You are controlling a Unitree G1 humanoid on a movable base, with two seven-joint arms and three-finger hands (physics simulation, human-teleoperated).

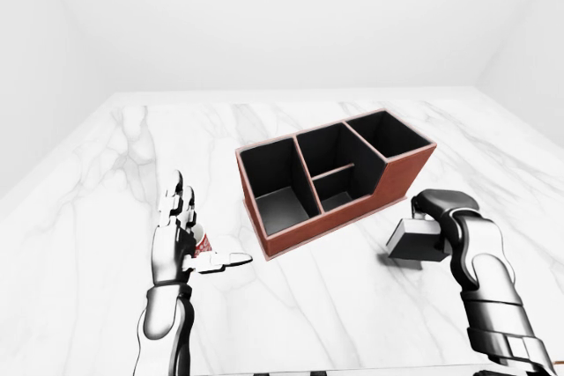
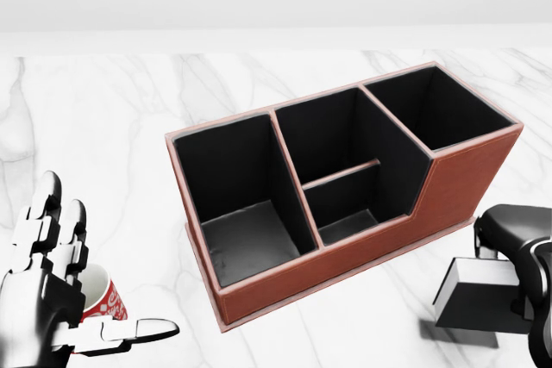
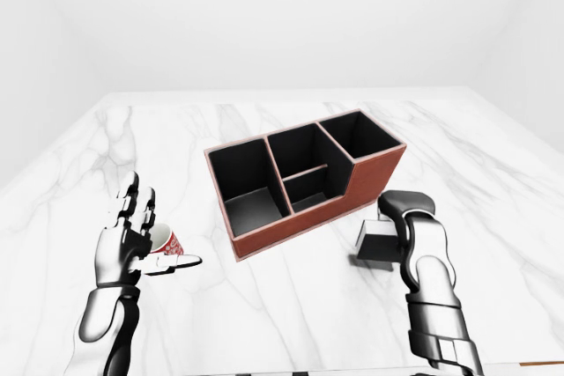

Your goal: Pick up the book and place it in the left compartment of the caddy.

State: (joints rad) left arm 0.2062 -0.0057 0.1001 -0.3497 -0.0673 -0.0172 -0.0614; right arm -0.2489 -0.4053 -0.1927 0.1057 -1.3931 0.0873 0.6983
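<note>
right hand (image 1: pixel 445 217): ur fingers are wrapped over the top of the book, gripping it, at the right of the left-eye view.
book (image 2: pixel 479 295): dark cover, pale page edge facing left in head view. lifted off the table w/ a shadow under it, tilted a bit. sits just in front of the caddy's tall right end, not touching it.
caddy (image 2: pixel 457 183): red-brown outside, black inside, set at an angle on the table. 4 sections: big one at left, middle split in 2 by a low divider, tall one at right.
left compartment (image 2: pixel 246 230): nothing in it, u can see its dark floor.
left hand (image 2: pixel 52 286): fingers spread wide & pointing up, thumb sticking out to the right, holding nothing. bottom left of head view, well apart from the caddy.
cup (image 3: pixel 167 242): red & white paper cup, just behind ur left hand's fingers, partly hidden. can't tell if hand touches it.
table (image 1: pixel 115 182): white marble w/ grey veins.
</note>
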